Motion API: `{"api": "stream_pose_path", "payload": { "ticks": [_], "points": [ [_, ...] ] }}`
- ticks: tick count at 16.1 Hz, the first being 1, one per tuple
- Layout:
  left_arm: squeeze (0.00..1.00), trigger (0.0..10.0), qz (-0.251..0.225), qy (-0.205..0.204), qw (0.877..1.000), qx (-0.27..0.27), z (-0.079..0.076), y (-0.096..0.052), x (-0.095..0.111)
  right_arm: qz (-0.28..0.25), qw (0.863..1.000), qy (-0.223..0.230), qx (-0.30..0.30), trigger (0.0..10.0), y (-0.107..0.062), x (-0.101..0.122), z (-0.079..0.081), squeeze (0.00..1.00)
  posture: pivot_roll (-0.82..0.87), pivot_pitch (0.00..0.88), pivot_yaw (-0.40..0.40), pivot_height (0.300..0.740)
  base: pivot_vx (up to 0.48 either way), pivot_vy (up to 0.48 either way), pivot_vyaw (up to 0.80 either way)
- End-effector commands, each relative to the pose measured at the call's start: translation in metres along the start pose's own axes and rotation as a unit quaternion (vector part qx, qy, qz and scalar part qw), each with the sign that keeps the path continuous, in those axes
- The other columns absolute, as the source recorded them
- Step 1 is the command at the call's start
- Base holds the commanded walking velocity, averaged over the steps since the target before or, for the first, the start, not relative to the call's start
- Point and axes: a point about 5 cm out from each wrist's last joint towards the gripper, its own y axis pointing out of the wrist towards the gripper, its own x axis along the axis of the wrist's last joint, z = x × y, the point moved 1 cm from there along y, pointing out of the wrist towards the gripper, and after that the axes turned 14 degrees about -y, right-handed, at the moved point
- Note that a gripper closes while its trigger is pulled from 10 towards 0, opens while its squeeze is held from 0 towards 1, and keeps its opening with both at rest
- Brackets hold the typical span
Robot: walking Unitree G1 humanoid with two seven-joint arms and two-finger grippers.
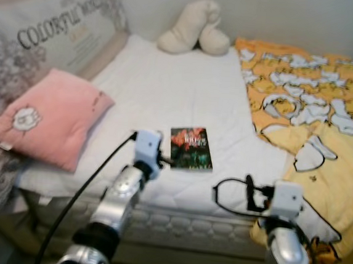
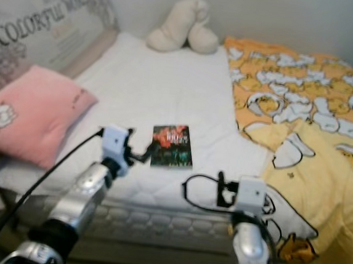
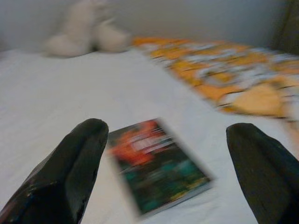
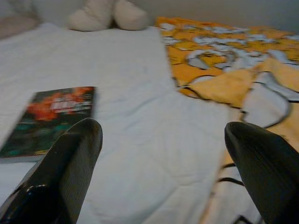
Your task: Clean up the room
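Nearest the camera, both silver arms reach forward over the front edge of the bed [image 1: 186, 96]. The left gripper [image 3: 170, 154] hangs just short of a dark-covered book [image 1: 191, 148], its two black fingers [image 3: 70, 172] spread wide apart with nothing between them; in the left wrist view the book lies between and beyond the fingertips, not touching either. The right gripper [image 4: 163, 158] hovers near the mattress edge to the right of the book, its fingers [image 4: 65, 172] likewise spread wide and empty, over the white sheet where the sheet meets the yellow duvet [image 1: 326, 120]. The book lies flat on the white sheet near the front edge of the mattress, roughly in the middle of the bed's width, its cover showing red and green. To the left, a pink cushion [image 1: 51, 117] rests at the bed's left side, leaning toward a grey patterned fabric. Behind it stands a large pillow printed with the word "COLORFUL" [image 1: 62, 23]. The yellow and orange duvet with white cartoon figures covers the right part of the bed and hangs over its front corner. Farthest back, a cream plush toy [image 1: 195, 28] sits against the wall.
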Motion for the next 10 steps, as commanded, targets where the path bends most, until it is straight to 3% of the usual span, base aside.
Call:
{"api": "stream_pose_path", "payload": {
  "ticks": [1,3,5,6,7,8,9,10],
  "points": [
    [1.0,10.0,0.02,-0.02,0.997,0.074,0.023,-0.01,-0.009,-0.021,1.0,0.007,-0.004,10.0,-0.004,0.006,-0.002,1.0,0.0,0.0,0.039,0.732,0.0,0.0,0.0],
    [1.0,10.0,0.018,-0.02,0.994,0.108,0.034,-0.031,-0.017,-0.006,1.0,0.017,-0.014,10.0,-0.018,-0.005,-0.008,1.0,0.01,0.0,0.031,0.732,0.0,0.0,0.0],
    [1.0,10.0,0.007,0.019,0.997,0.077,0.031,-0.052,-0.02,0.002,0.999,0.029,-0.019,10.0,-0.041,-0.019,-0.016,1.0,0.02,0.0,0.026,0.732,0.0,0.0,0.0],
    [1.0,10.0,0.0,0.013,0.998,0.061,0.028,-0.052,-0.019,0.015,0.999,0.029,-0.02,10.0,-0.046,-0.026,-0.019,1.0,0.03,0.0,0.018,0.732,0.0,0.0,0.0],
    [1.0,10.0,0.007,-0.029,0.999,0.036,0.023,-0.045,-0.019,0.034,0.999,0.022,-0.009,10.0,-0.045,-0.032,-0.018,1.0,0.02,0.0,0.019,0.732,0.0,0.0,0.0],
    [1.0,10.0,0.008,-0.037,0.999,0.026,0.021,-0.041,-0.017,0.03,0.999,0.019,0.005,10.0,-0.043,-0.031,-0.015,1.0,0.02,0.0,0.019,0.732,0.469,0.0,0.0],
    [0.95,10.0,0.006,-0.039,0.999,0.035,0.022,-0.033,-0.013,0.017,1.0,0.013,0.015,10.0,-0.037,-0.024,-0.012,0.0,0.02,0.0,0.02,0.732,0.469,0.0,0.0],
    [0.0,10.0,-0.006,-0.024,0.999,0.031,0.018,-0.022,-0.003,0.001,1.0,0.006,0.015,10.0,-0.024,-0.014,-0.008,0.0,0.01,0.0,0.022,0.732,0.469,0.0,0.0]
  ]
}}
